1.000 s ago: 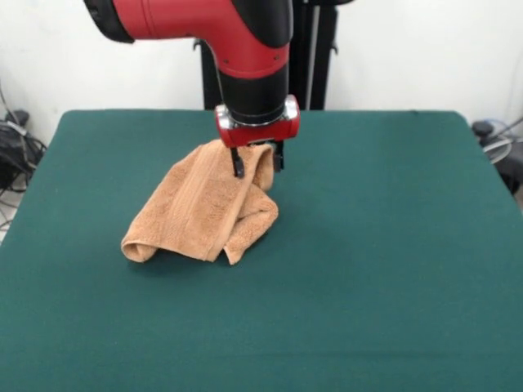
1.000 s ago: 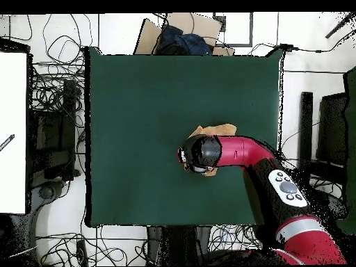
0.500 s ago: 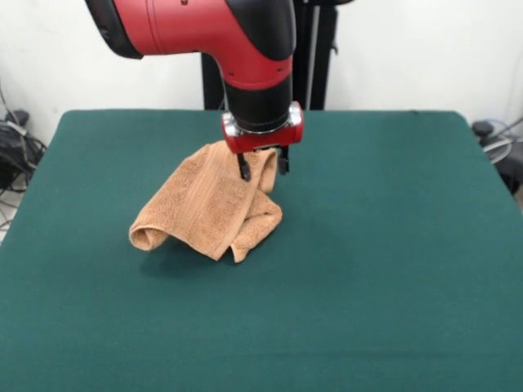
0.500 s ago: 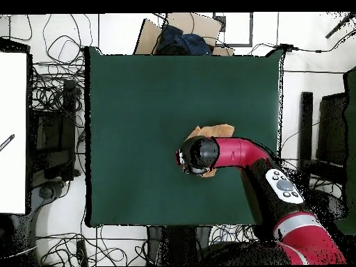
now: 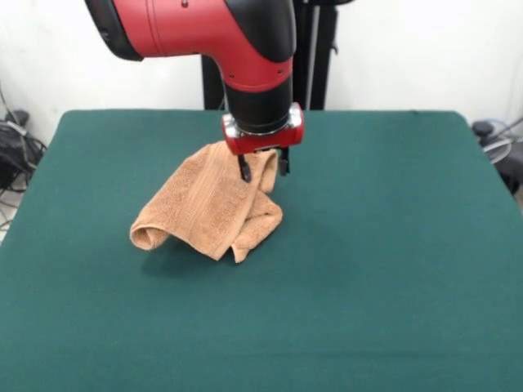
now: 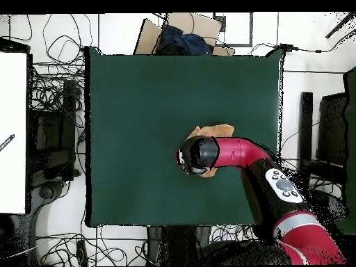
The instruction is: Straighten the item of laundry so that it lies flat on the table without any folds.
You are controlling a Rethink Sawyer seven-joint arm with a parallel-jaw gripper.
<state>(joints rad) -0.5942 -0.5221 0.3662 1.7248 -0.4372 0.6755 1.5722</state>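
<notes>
The item of laundry (image 5: 204,208), a light orange-tan terry towel, is bunched and folded over itself, its top corner raised and the rest drooping to the table (image 5: 392,269) with a rolled fold at lower left. My gripper (image 5: 263,169) is open at that raised corner, its two black fingers spread apart. From above, the arm's head covers most of the towel (image 6: 217,130); only a strip shows beyond it, and the gripper is hidden there.
The dark green table (image 6: 139,104) stretches wide on every side of the towel. Cables, a cardboard box (image 6: 182,31) and a white board (image 6: 14,132) lie beyond its edges.
The gripper has lowered slightly and shifted right with the towel corner over the last second, drawing the cloth's rolled lower-left fold along. Since half a second ago, almost nothing has moved.
</notes>
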